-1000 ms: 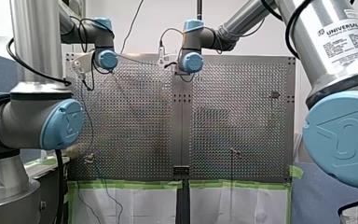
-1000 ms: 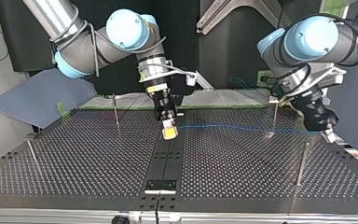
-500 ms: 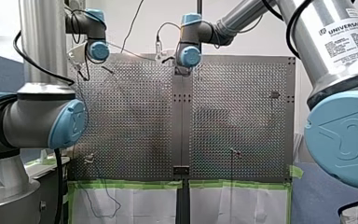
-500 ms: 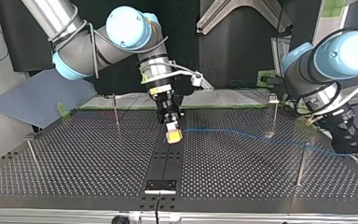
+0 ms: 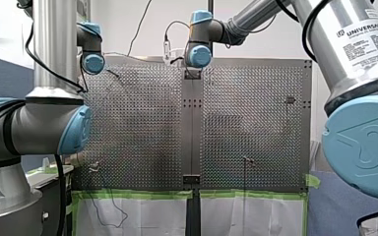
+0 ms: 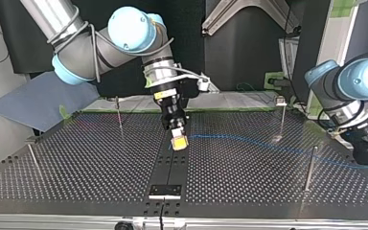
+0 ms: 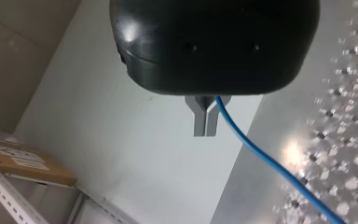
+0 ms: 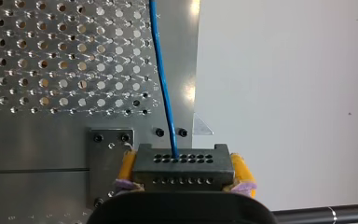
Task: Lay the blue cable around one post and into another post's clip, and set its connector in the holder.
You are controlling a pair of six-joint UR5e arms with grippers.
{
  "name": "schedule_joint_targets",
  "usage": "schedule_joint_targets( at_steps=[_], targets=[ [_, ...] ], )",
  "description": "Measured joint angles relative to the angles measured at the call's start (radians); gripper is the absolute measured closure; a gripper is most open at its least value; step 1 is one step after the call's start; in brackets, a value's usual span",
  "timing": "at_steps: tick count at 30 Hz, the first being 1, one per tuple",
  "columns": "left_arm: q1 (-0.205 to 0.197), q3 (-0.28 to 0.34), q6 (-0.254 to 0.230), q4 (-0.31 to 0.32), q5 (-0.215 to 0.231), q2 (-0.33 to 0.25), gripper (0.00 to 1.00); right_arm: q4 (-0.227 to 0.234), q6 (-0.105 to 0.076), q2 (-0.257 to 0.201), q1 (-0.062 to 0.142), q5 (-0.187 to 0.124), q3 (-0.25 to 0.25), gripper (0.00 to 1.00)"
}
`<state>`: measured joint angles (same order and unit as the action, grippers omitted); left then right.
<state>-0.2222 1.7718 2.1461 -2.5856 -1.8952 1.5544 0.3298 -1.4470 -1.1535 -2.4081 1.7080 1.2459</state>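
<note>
Jaws on both arms are closed, my right gripper (image 6: pixel 178 143) clamping the connector (image 8: pixel 182 167) and my left gripper (image 7: pixel 205 122) pinching the blue cable (image 6: pixel 249 142) strung over the table (image 6: pixel 76 163) between them, so I judge all routing and seating is yet to do.

Perforated metal tabletop (image 6: pixel 76 163), two panels joined by a solid dark centre strip (image 6: pixel 172 165). A small bracket (image 6: pixel 165 190) sits on the strip at the top view's near edge.

Four thin posts stand upright:
- far-left post (image 6: pixel 119 115)
- near-left post (image 6: pixel 33 158)
- far-right post (image 6: pixel 282 120)
- near-right post (image 6: pixel 310 167)

Green tape (image 5: pixel 133 194) lines one edge.
</note>
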Motion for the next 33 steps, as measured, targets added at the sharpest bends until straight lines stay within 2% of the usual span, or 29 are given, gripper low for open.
schedule_joint_targets(
  at_steps=[6, 12, 23, 33],
  targets=[
    [-0.04, 0.0, 0.05, 0.033, 0.05, 0.008, 0.99, 0.016, 0.005, 0.017, 0.0, -0.006, -0.002, 1.0],
    [-0.041, 0.0, 0.101, 0.046, 0.101, 0.04, 0.99, 0.017, 0.006, 0.038, -0.007, -0.016, -0.027, 1.0],
    [-0.036, 0.0, 0.196, 0.069, 0.198, 0.084, 0.99, -0.017, 0.006, 0.095, -0.021, -0.017, -0.117, 1.0],
    [-0.037, 0.002, 0.208, 0.078, 0.283, 0.149, 0.99, -0.016, 0.005, 0.113, -0.023, -0.013, -0.144, 1.0]
  ],
)
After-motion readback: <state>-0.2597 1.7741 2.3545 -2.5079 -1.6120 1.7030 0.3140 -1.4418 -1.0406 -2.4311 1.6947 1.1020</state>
